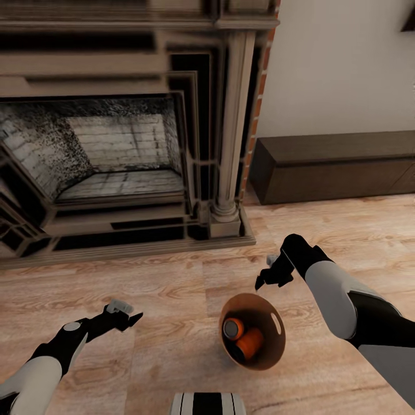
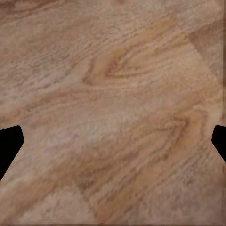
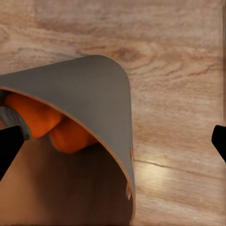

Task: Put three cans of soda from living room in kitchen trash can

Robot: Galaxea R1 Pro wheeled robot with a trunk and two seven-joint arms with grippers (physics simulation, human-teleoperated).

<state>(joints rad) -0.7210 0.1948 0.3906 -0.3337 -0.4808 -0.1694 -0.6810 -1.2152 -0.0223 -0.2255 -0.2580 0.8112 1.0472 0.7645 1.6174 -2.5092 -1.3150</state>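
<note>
On my head camera the left gripper (image 1: 128, 314) hangs low over the wood plank floor (image 1: 173, 288), well apart from everything else; its wrist camera gives me bare planks with the two dark fingertips (image 2: 9, 146) far out at the frame edges, so its jaws stand wide apart with nothing between them. Behind it the fireplace (image 1: 115, 150) fills the far left, with a strip of red brick (image 1: 253, 115) down its right side. Near the middle of the floor stands the trash can (image 1: 271, 340), brown inside, and two orange soda cans (image 1: 245, 340) lie in it touching each other, one showing its silver-grey top. There is a dark patch below them in the bin that I can't make out, so I won't call a third can. Just above and right of the bin's rim hovers the right gripper (image 1: 271, 276); its wrist camera looks at the bin's grey outer wall (image 3: 89, 99) and the orange cans, with its fingertips (image 3: 9, 146) spread to the frame edges, holding nothing. Farther right, a long low dark-brown cabinet (image 1: 340, 167) sits against the pale wall (image 1: 340, 63).
</note>
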